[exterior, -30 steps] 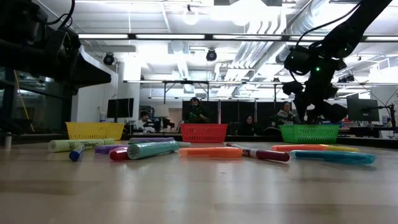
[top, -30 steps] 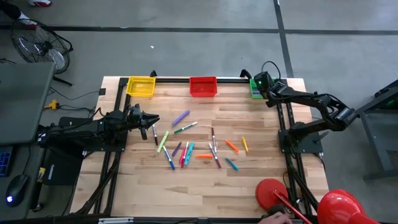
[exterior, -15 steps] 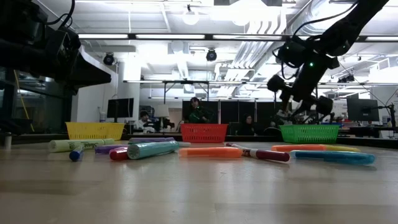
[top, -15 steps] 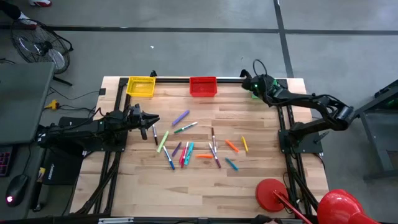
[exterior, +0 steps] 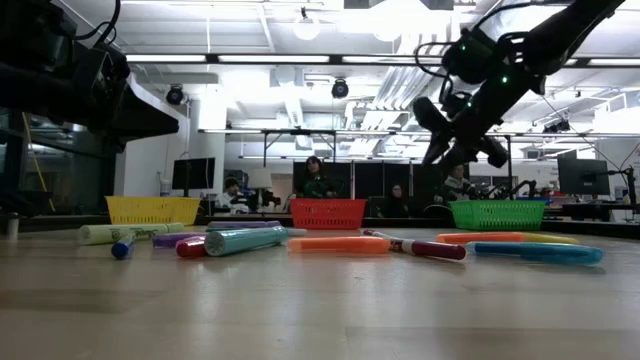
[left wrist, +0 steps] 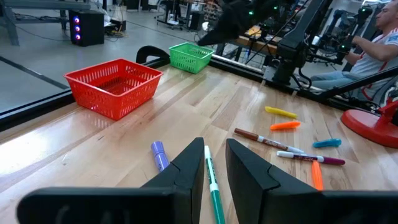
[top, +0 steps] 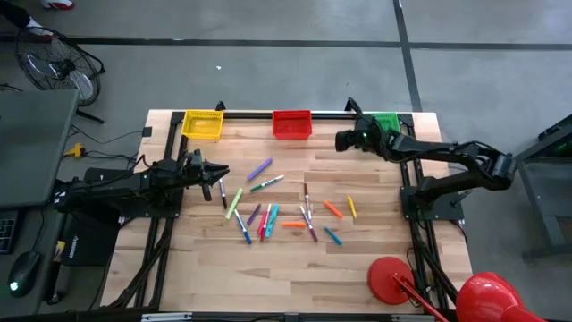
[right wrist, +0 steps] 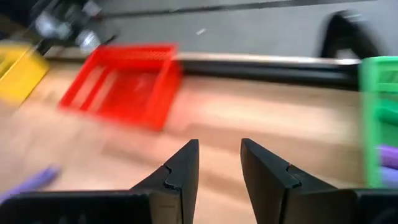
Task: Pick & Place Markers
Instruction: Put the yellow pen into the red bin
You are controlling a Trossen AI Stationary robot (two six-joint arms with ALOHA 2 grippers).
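Several markers (top: pixel 268 210) lie flat and scattered on the middle of the wooden table, among them a purple one (top: pixel 259 169) and a green one (left wrist: pixel 214 193). My right gripper (top: pixel 342 140) hangs open and empty above the far part of the table, between the red basket (right wrist: pixel 124 87) and the green basket (top: pixel 386 121). In its wrist view something purple (right wrist: pixel 388 155) shows inside the green basket. My left gripper (top: pixel 223 172) waits at the table's left, level, its fingers (left wrist: pixel 214 146) slightly apart with nothing between them.
Three mesh baskets stand along the far edge: yellow (top: pixel 203 123), red (top: pixel 291 123), green. A red round-based stand (top: pixel 393 277) sits at the near right corner. People sit in the room beyond the table (exterior: pixel 315 180).
My right gripper has swung from above the green basket toward the table's left, rising a little and rolling about its own axis. Its fingers stay apart as before. The markers have not moved.
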